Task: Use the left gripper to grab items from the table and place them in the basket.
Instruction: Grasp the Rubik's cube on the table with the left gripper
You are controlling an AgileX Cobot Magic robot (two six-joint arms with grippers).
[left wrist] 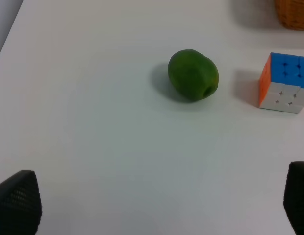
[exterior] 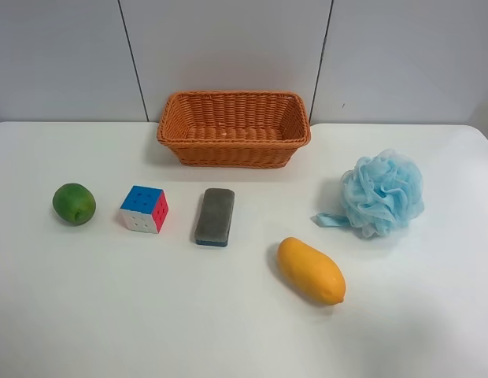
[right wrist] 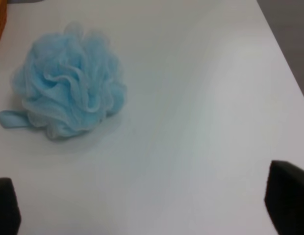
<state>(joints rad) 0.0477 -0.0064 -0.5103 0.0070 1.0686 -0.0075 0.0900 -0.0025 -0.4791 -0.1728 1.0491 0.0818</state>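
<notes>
count: one basket (exterior: 232, 155), five items, one of each kind. all of them sit on one white table (exterior: 149, 315).

the basket is at upper centre of the exterior high view, toward the far edge of the table. it is orange-brown wicker, mouth up, with only its woven floor showing inside.

the items lie loose in a rough row below the basket, none touching another. from frame left:
- one green fruit (exterior: 74, 203), middle left.
- one puzzle cube (exterior: 144, 209) near it, blue face up, white and red faces toward the camera.
- one grey-and-blue eraser (exterior: 215, 216), lying flat near centre, below the basket's front wall.
- one orange mango (exterior: 310, 270), lower right of centre, on its side and slanted.
- one light-blue bath puff (exterior: 383, 193), middle right, its loop strap trailing toward frame left.

left gripper (left wrist: 158, 198): two black fingertips (left wrist: 17, 203) show in the left wrist view, spread wide and gripping nothing, with bare table between them. the green fruit lies beyond them, well apart, with only bare tabletop in between. the puzzle cube is near the fruit, and a corner of the basket shows farther on.

right gripper (right wrist: 146, 200): two black tips again, spread wide and gripping nothing. the bath puff lies ahead of them across open tabletop, and a sliver of orange wicker shows at the frame edge.

behind the table, across the top of the exterior high view, are grey wall panels (exterior: 228, 47), three of them, split by two dark seams.
</notes>
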